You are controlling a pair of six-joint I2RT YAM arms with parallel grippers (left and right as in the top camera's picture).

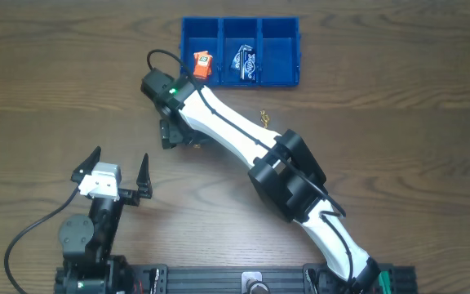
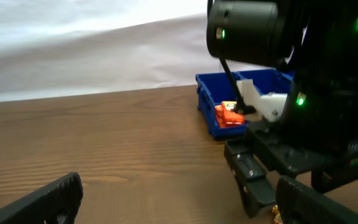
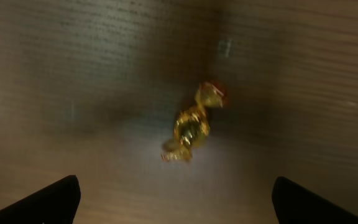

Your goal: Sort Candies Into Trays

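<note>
right gripper [image 3: 179, 202], jaws spread wide, hovers above a gold-wrapped candy [image 3: 191, 127] centred between its fingers [image 3: 48, 202]; best to lower straight and close across its plump middle.

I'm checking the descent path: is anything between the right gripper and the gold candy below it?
No. The right wrist view shows the gold candy lying on the bare table under the open right gripper, with nothing in the way.

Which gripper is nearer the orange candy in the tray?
Right. The right gripper hangs just short of the orange candy and its blue tray; the left gripper sits farther back.
</note>
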